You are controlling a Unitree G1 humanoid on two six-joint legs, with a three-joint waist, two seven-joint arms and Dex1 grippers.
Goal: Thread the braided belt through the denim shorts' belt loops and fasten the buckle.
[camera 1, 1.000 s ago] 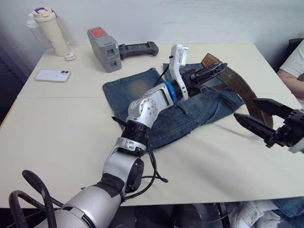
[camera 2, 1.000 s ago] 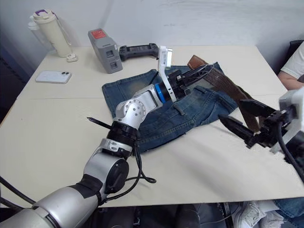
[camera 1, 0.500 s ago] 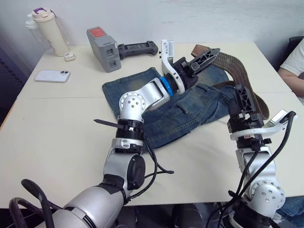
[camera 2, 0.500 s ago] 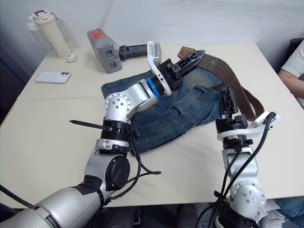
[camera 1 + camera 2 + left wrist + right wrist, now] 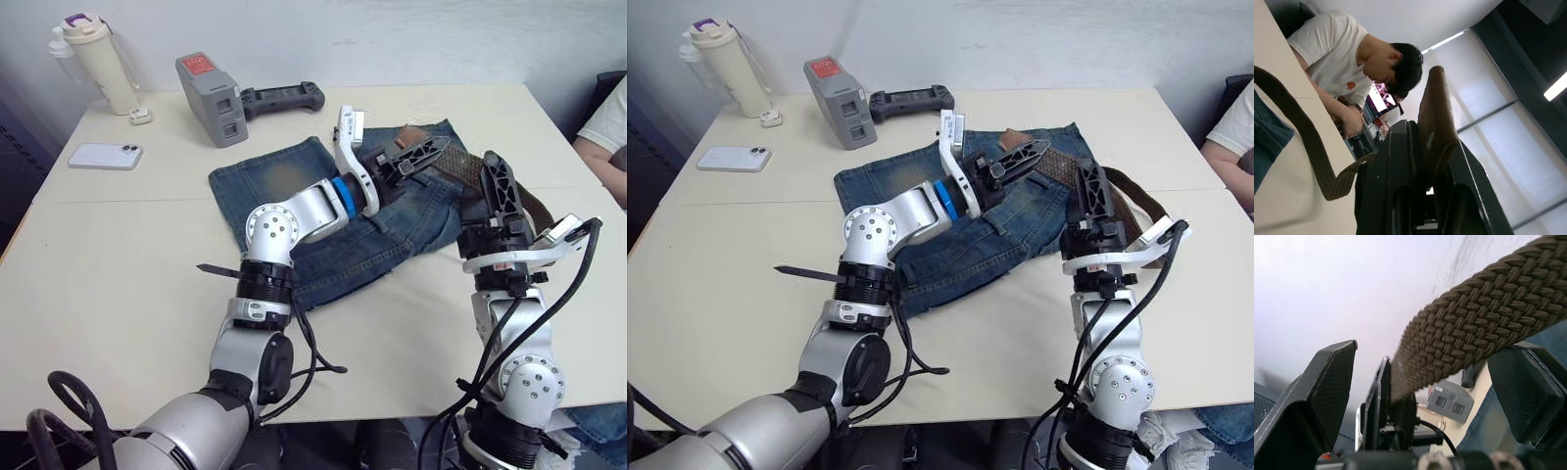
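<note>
The blue denim shorts (image 5: 323, 211) with faded tan patches lie flat mid-counter (image 5: 118, 255). Above their far right part, the left gripper (image 5: 423, 154) is clamped on the leather end of the brown braided belt (image 5: 1474, 328). The strap runs right, passing between the right gripper's (image 5: 495, 181) spread fingers.

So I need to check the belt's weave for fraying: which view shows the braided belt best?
The right wrist view: the braided belt crosses close up, every plait distinct. The left wrist view shows its leather end in the left gripper; the eye views show it across the denim shorts.
</note>
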